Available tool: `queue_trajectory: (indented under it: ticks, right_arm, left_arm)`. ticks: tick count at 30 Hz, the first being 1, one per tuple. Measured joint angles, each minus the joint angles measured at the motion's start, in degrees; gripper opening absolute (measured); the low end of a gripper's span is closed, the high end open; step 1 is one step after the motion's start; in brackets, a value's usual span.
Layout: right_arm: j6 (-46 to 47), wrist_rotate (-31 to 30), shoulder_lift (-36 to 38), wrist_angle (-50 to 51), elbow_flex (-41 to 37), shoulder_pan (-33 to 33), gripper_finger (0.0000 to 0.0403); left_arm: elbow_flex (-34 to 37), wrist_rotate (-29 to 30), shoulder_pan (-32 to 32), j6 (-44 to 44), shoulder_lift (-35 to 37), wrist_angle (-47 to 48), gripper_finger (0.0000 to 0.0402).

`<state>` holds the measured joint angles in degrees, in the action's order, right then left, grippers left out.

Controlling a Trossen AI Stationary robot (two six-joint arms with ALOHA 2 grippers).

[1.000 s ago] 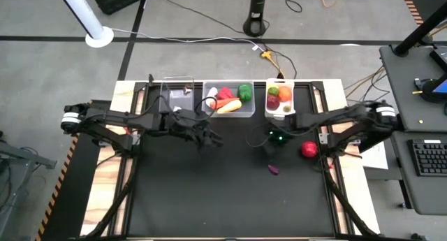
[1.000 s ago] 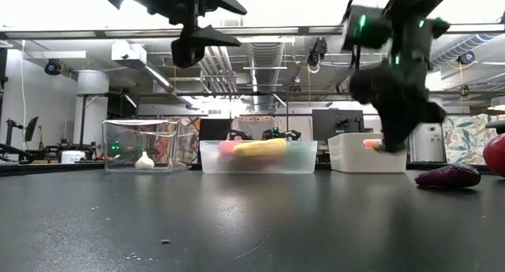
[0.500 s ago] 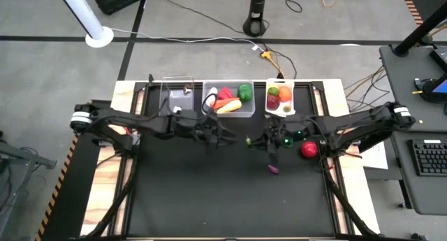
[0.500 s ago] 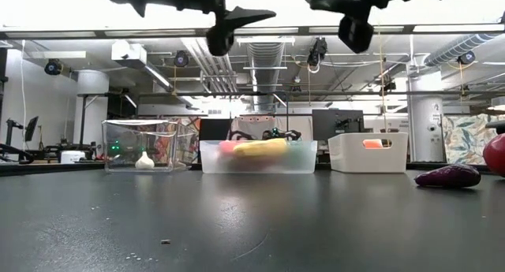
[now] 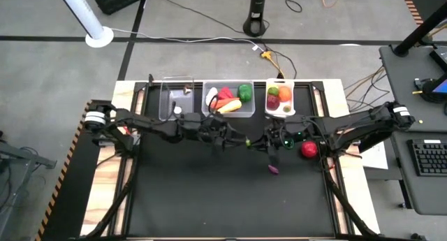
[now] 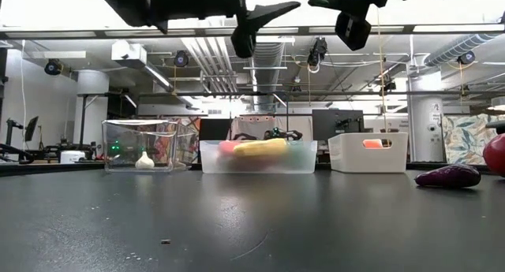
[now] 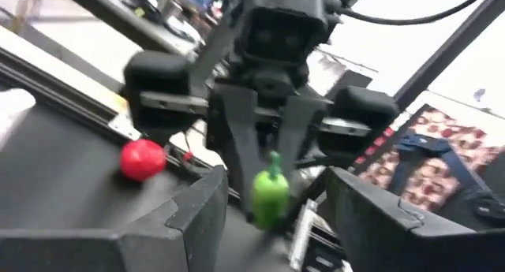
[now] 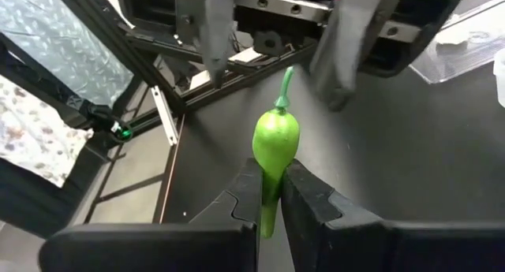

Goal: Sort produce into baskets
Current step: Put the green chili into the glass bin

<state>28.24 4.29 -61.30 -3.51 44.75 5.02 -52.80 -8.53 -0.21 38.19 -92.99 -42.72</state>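
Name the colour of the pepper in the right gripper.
Green pepper, clearest in the right wrist view.

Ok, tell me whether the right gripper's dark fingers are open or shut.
Shut: the right gripper pinches the small green pepper, its fingers pressed against its lower end.

Black table mat, white pole base on grey floor, keyboard on side desk, yellow cable.

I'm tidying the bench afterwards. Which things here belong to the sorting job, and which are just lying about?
Job: green pepper in right gripper; left gripper, open; red fruit; purple piece; three bins.
Lying about: keyboard; cables.
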Motion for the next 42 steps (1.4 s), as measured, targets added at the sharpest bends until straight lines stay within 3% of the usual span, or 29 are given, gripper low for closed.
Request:
queue_trajectory:
  ticks: [5, 22, 36, 42]
  right_arm:
    - [-0.4, 0.0, 0.0, 0.1, 0.0, 0.0, 0.0028]
    - [-0.3, -0.5, 0.0, 0.3, 0.0, 0.0, 0.0028]
    - [-0.4, -1.4, 0.0, 0.3, 0.0, -0.1, 0.0028]
    - [-0.5, -1.5, 0.0, 0.3, 0.0, -0.1, 0.0028]
  left_arm:
    - [0.0, 2.2, 0.0, -3.4, -2.2, -2.4, 0.0197]
    - [0.0, 2.0, -0.8, -9.7, -3.4, -6.7, 0.0189]
    - [0.0, 3.1, -0.8, -10.7, -4.0, -7.3, 0.0189]
    - [-4.2, 3.1, -0.9, -10.8, -6.7, -6.6, 0.0189]
